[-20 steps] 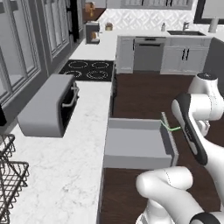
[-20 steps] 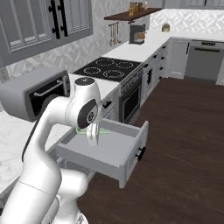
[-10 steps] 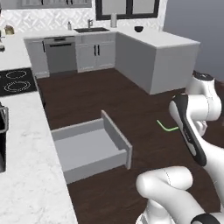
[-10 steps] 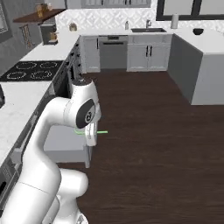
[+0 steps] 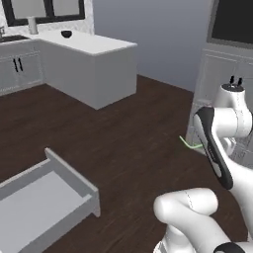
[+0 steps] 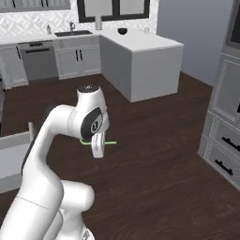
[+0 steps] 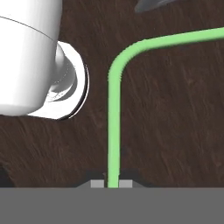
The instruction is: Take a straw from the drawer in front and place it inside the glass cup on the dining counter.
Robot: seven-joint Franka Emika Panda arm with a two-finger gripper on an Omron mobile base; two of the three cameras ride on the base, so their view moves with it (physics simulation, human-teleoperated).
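Dark wood flooring spreads under me, with the dining counter (image 5: pixel 94 47) standing well ahead, its white top carrying a small dark bowl (image 5: pixel 66 33) near the far edge. From the right base view the same counter (image 6: pixel 145 44) sits beyond my arm, with the bowl (image 6: pixel 122 31) on it and a sink run along the back wall. I cannot make out a glass cup on the top from here.

My gripper (image 7: pixel 113 183) is closed narrowly on the straw (image 7: pixel 114 118), which rises from between the finger tips and bends sharply off to one side near its top. In the left base view the straw (image 5: pixel 189 144) pokes out just beside my forearm, over the floor and in front of a tall grey cabinet. In the right base view it (image 6: pixel 108 142) sticks out sideways below my wrist.

Down at the lower left, the drawer (image 5: pixel 47 197) stands pulled open, well apart from my hand, its grey inside bare.
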